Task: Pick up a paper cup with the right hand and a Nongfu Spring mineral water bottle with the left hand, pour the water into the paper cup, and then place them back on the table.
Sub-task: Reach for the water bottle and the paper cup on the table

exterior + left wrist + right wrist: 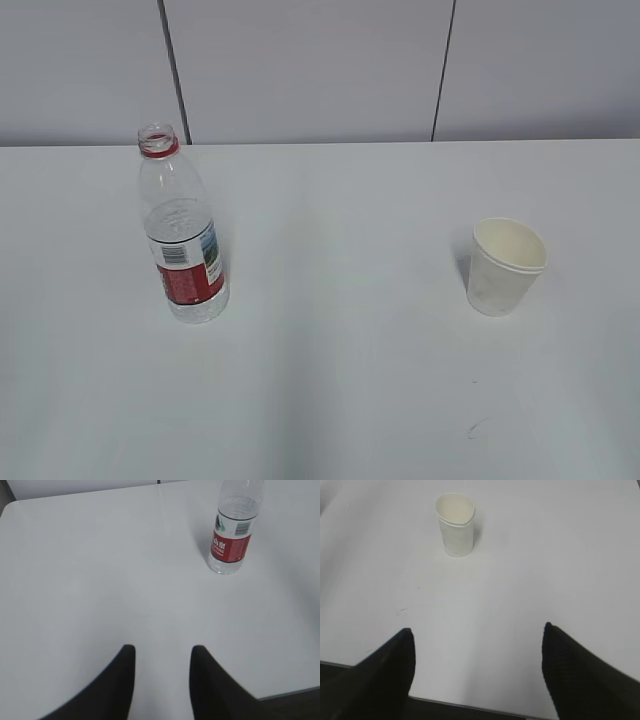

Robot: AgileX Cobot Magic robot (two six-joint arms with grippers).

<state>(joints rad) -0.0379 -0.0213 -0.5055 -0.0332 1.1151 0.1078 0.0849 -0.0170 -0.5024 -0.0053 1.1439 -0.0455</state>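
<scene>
The clear water bottle [183,240] with a red neck ring and red-and-white label stands upright and uncapped at the left of the white table [340,360]. It also shows in the left wrist view [233,530], far ahead and to the right of my left gripper [162,652], which is open and empty. The white paper cup [505,266] stands upright at the right of the table. In the right wrist view the cup [455,524] is far ahead and left of my right gripper [477,630], which is wide open and empty. Neither gripper shows in the exterior view.
A grey panelled wall [320,70] runs behind the table's far edge. The table's near edge [470,706] lies just under the right gripper. A small dark mark [471,431] sits on the table in front of the cup.
</scene>
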